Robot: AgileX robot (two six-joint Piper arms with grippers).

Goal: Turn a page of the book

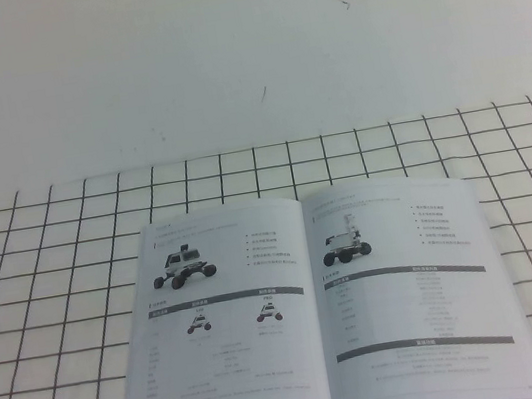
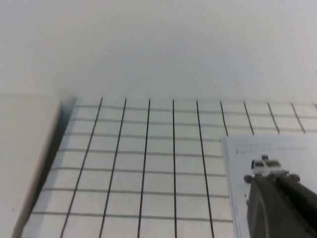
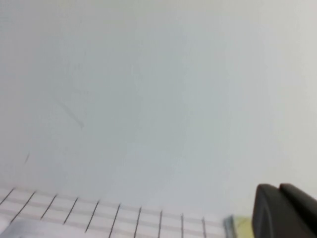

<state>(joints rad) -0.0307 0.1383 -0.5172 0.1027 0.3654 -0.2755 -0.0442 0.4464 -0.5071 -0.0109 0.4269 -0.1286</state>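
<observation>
The book lies open and flat on the gridded cloth, near the front edge of the high view. Its left page and right page both show wheeled-robot photos, grey bars and fine tables. Neither arm shows in the high view. In the left wrist view my left gripper is shut and empty. It is held high above the table, away from the book. In the right wrist view my right gripper is shut and empty, facing the white wall.
The white cloth with black grid lines covers the table up to a plain white wall. A pale raised ledge borders the cloth in the left wrist view. A small yellowish thing sits by the cloth's edge in the right wrist view.
</observation>
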